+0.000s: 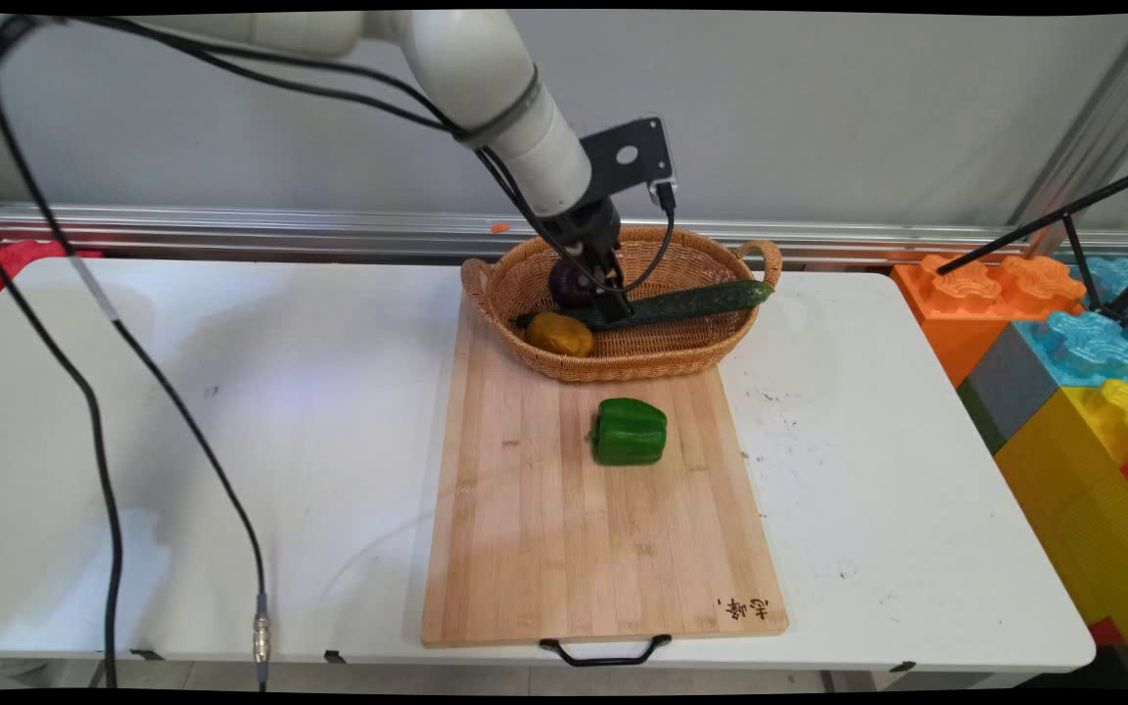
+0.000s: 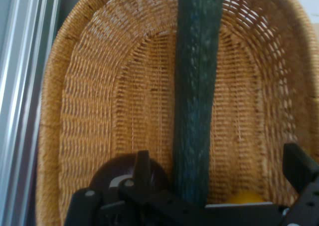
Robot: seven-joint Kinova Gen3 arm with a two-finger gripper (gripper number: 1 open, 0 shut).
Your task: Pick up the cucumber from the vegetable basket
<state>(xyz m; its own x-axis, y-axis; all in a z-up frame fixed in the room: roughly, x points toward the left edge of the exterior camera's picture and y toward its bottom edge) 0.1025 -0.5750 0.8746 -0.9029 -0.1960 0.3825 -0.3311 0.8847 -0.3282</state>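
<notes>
Gripper [image 1: 611,299] is reaching down into the wicker basket [image 1: 623,367] at the board's far end, fingers spread, straddling the cucumber [image 1: 691,302], which is lying propped on the right rim.

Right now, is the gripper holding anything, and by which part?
Cannot be told: the gripper is down at the cucumber in the basket.

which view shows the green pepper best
The main view: the green pepper lies in full sight on the wooden cutting board, in front of the wicker basket. The hand view does not show it at all, only the basket's inside with the cucumber.
</notes>
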